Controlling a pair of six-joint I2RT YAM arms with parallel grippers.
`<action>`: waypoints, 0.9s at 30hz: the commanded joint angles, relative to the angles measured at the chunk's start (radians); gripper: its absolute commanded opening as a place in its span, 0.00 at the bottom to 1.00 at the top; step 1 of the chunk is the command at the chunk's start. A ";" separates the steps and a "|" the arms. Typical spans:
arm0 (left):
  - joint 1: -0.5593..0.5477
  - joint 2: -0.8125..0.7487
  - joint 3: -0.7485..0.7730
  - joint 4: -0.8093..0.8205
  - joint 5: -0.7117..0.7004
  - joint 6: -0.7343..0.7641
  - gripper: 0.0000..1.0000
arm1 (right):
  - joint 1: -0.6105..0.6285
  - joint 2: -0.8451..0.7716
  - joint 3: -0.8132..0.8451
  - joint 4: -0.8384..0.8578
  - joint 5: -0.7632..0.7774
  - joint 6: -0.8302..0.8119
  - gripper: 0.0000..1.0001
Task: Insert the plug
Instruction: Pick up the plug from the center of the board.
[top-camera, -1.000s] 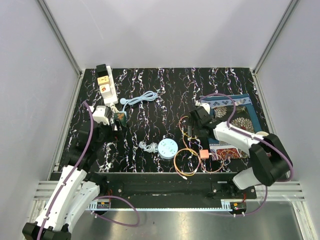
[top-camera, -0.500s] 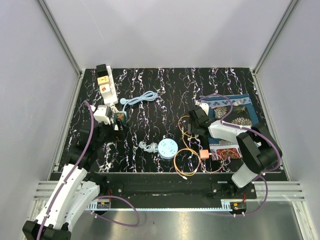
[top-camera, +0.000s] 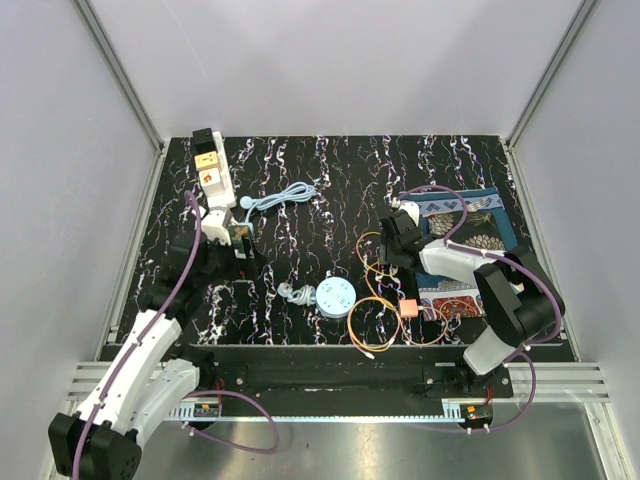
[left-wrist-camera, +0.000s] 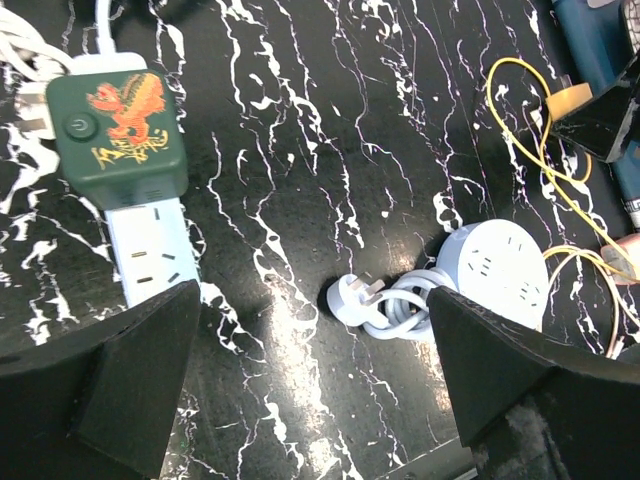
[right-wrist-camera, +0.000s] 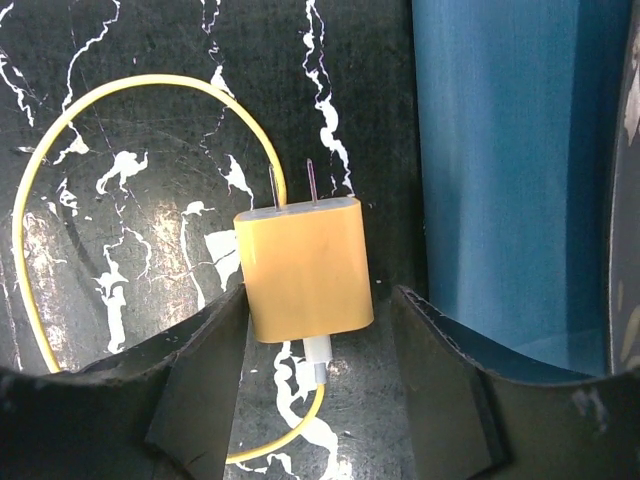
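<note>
1. Nearest the arms' bases, a round socket lay on the bench. Its white plug and coiled lead rested against it on the side toward the left arm.
2. Just beyond, the right tool was down at the bench with the yellow plug lying flat between its fingers. The plug's two prongs pointed away from the wrist. One finger met the plug's lower corner and a thin dark gap showed at the other. I could not tell whether the tool pinched the plug or only straddled it.
3. A yellow cable left the plug's rear and looped over the bench on one side. A blue mat lay just beside the plug on the other side.
4. Farther off, on the left of the bench, the left tool hung above the surface with its fingers spread wide.
5. Under it showed the near end of the white strip, its socket holes visible. A green adapter sat on the strip just past them.
6. Another strip lay toward the far left corner, well apart from the plug.
</note>
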 joint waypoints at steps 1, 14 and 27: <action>-0.009 0.052 0.056 0.096 0.089 -0.023 0.99 | -0.013 0.003 0.016 0.061 -0.006 -0.047 0.64; -0.041 0.217 0.194 0.171 0.149 -0.125 0.99 | -0.011 -0.180 0.105 -0.020 -0.194 -0.239 0.25; -0.159 0.463 0.438 0.304 0.295 -0.358 0.99 | 0.142 -0.402 0.240 -0.062 -0.547 -0.598 0.23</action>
